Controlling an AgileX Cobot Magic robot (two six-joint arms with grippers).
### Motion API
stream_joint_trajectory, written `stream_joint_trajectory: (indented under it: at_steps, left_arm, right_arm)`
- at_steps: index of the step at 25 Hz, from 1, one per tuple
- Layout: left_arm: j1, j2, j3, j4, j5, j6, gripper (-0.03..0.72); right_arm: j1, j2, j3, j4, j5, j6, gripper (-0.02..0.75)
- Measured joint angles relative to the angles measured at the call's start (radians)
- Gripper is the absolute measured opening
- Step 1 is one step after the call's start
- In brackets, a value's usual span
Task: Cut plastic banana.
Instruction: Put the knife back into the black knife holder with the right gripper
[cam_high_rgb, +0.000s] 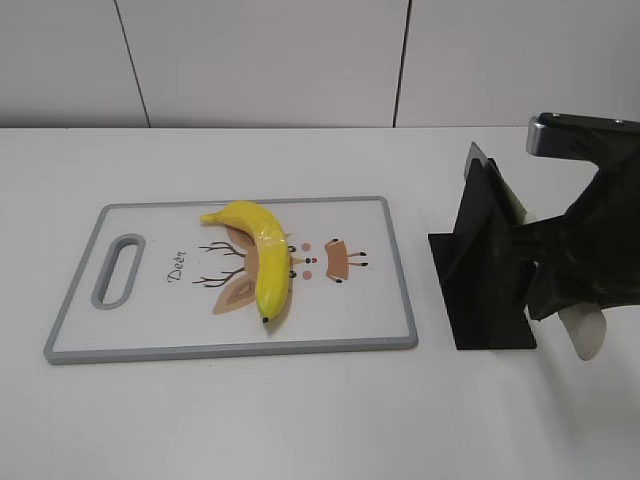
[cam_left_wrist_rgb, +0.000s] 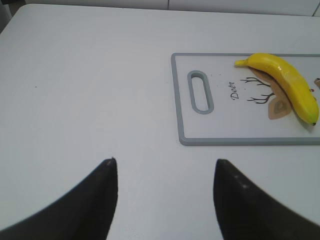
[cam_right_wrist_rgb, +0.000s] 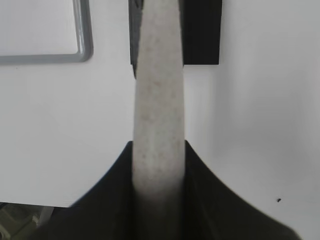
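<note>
This looks like a lab or robot test station, not a lived-in kitchen. A broad, plain white table (cam_high_rgb: 300, 420) fills the space, backed by a bare white panelled wall (cam_high_rgb: 260, 60) with thin dark seams. What sits on it is staged like props: a white cutting board (cam_high_rgb: 150, 330) with a grey rim, a handle slot and a cartoon deer print; a glossy toy plastic banana (cam_high_rgb: 262, 262) lying on it; and a black angular stand (cam_high_rgb: 480, 270) just to the right of the board. A black-shrouded robot arm (cam_high_rgb: 590, 240) reaches in from the right edge.
</note>
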Motion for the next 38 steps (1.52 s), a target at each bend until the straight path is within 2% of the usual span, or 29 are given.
stream_joint_trajectory:
  at_steps: [4, 6, 10, 13, 16, 20, 25, 28, 38]
  left_arm:
    - [0.0, 0.0, 0.0, 0.0, 0.0, 0.0, 0.575]
    - [0.0, 0.0, 0.0, 0.0, 0.0, 0.0, 0.575]
    - [0.0, 0.0, 0.0, 0.0, 0.0, 0.0, 0.575]
    - [0.0, 0.0, 0.0, 0.0, 0.0, 0.0, 0.575]
    - [0.0, 0.0, 0.0, 0.0, -0.001, 0.0, 0.575]
    - [0.0, 0.0, 0.0, 0.0, -0.002, 0.0, 0.575]
    - [0.0, 0.0, 0.0, 0.0, -0.002, 0.0, 0.575]
    - [0.0, 0.0, 0.0, 0.0, -0.002, 0.0, 0.575]
    - [0.0, 0.0, 0.0, 0.0, -0.002, 0.0, 0.575]
  right_arm:
    - [0.0, 0.01, 0.0, 0.005, -0.003, -0.002, 0.195]
    - [0.0, 0.01, 0.0, 0.008, -0.016, -0.009, 0.269]
    - [0.0, 0.01, 0.0, 0.008, -0.037, -0.025, 0.486]
    - [0.0, 0.005, 0.0, 0.008, -0.04, -0.047, 0.57]
    - [0.0, -0.042, -0.008, -0.007, -0.04, -0.092, 0.588]
    - [0.0, -0.189, -0.046, -0.094, -0.076, -0.147, 0.592]
    - [0.0, -0.435, -0.052, -0.1, -0.111, -0.353, 0.592]
    - [0.0, -0.59, -0.046, -0.094, -0.089, -0.413, 0.592]
    - [0.0, -1.042, 0.243, -0.054, 0.082, -0.471, 0.592]
